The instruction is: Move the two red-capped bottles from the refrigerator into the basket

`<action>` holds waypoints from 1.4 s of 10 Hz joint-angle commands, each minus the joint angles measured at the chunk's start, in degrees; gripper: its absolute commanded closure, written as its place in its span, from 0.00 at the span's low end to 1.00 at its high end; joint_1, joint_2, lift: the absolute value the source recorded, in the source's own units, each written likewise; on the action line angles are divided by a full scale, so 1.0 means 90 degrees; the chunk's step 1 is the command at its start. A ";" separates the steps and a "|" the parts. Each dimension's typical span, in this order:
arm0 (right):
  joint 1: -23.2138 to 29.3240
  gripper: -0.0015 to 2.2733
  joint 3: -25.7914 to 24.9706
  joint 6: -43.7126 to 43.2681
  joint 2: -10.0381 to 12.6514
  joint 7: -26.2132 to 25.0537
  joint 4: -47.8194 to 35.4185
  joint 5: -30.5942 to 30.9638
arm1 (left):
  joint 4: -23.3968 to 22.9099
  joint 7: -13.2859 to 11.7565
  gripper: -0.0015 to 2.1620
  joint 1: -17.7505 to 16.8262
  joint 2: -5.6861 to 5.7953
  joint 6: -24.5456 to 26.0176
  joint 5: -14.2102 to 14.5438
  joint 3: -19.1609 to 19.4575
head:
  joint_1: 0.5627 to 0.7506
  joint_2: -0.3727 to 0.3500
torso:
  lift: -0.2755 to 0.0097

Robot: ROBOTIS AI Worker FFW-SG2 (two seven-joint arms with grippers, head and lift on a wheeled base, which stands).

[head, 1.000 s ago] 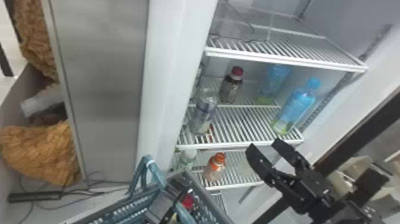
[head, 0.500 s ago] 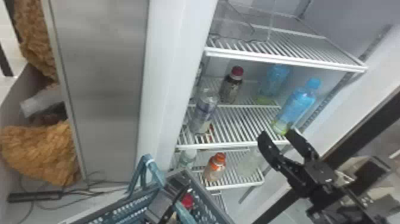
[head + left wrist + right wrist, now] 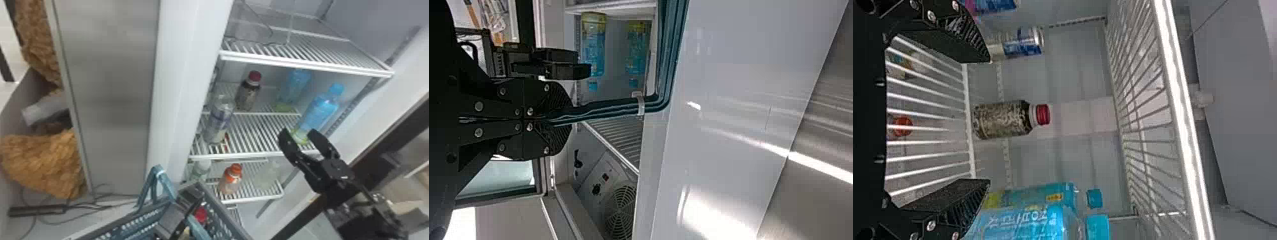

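Internally, the refrigerator (image 3: 376,22) holds a dark, cylindrical bottle with a red cap (image 3: 249,94), upright on a white wire shelf (image 3: 255,135), near two translucent blue bottles (image 3: 320,110). The textured black jaws of the right gripper (image 3: 298,132) are released, set apart at the shelf front. The left gripper (image 3: 188,201) is clenched on the teal handle (image 3: 153,174) of the perforated blue-grey basket (image 3: 135,221), which contains a red-capped bottle (image 3: 201,214), mostly hidden. Lower, an orange-capped bottle (image 3: 232,178) stands on wire. Thin cables (image 3: 105,194) cross the pale floor (image 3: 111,213)
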 commanded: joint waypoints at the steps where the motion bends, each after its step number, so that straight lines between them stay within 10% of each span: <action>1: -0.0355 0.07 0.0081 -0.0084 -0.0043 -0.0014 0.0353 0.0080 | 0.0002 0.0000 0.56 -0.0018 0.0006 -0.0001 -0.0012 0.0000 | 0.70 0.03 | 0.97; 14: -0.2668 0.07 0.1008 0.0010 -0.0424 -0.0473 0.2775 0.0930 | 0.0205 0.0000 0.56 -0.0237 0.0046 -0.0110 0.0153 -0.0140 | 0.70 0.03 | 0.97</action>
